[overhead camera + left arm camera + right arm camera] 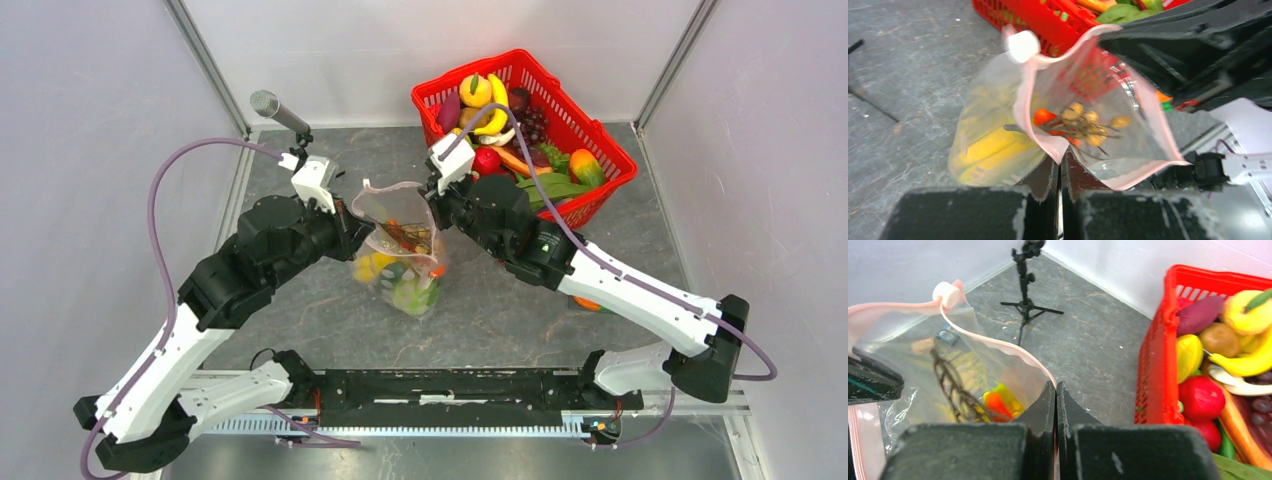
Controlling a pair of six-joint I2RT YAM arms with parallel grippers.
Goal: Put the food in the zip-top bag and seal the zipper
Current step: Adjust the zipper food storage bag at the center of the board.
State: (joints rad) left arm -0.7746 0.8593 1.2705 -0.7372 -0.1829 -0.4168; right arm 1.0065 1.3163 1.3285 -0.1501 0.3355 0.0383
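Left gripper (1059,165) and right gripper (1056,392) each pinch closed on opposite sides of the zip-top bag's (400,265) zipper (1019,102), presumably to stretch its mouth open.

Bag mouth: zip-top bag (400,275) gapes upward, passable from above.
Sides: left gripper (1059,160) and right gripper (1055,387) flank it.
Back right: red basket (1152,365).
Back left: microphone stand (278,108).
Front: bare table (500,310).
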